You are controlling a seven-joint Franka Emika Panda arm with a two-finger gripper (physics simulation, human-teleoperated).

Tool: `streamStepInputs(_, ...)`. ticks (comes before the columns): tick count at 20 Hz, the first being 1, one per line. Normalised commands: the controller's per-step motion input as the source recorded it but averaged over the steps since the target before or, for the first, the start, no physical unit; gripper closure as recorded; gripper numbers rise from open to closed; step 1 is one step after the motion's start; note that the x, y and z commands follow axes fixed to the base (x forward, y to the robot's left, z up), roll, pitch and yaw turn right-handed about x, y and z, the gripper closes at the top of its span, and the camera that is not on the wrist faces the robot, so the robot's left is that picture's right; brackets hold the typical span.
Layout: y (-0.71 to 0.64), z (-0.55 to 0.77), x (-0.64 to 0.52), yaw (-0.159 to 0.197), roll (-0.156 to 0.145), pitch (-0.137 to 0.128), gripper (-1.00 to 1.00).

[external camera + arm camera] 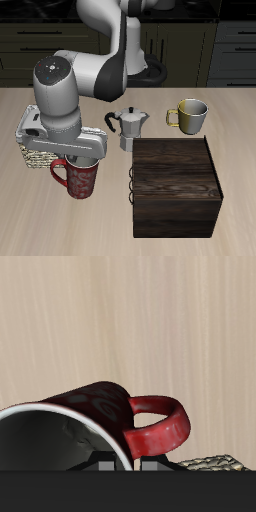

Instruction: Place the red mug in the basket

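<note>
One dark red mug [79,178], cylindrical with a loop handle, is being held by the gripper [124,466] beside the woven basket [33,156] on the pale wooden surface [60,225].

Dark red patterned mug [80,179] upright, handle outward, just before tan wicker basket [36,153], partly hidden.

A silver moka pot [129,127] stands upright near the middle of the light wooden table [235,130], and a yellowish-olive mug [190,115] with a white inside stands apart from it, slightly farther back. A dark wooden box [176,186] with metal handles sits nearer the table's front edge, just in front of the pot.
</note>
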Motion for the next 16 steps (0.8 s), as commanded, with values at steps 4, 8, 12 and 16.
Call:
streamStepInputs(4,0.19,0.52,-0.2,0.036,0.02,-0.085,1.0)
streamStepInputs(8,0.07,0.47,-0.17,0.023,0.005,-0.07,1.0)
streamStepInputs(12,0.02,0.42,-0.34,0.035,-0.017,-0.069,1.0)
streamStepInputs(16,0.0,0.36,-0.21,0.02,0.015,-0.049,1.0)
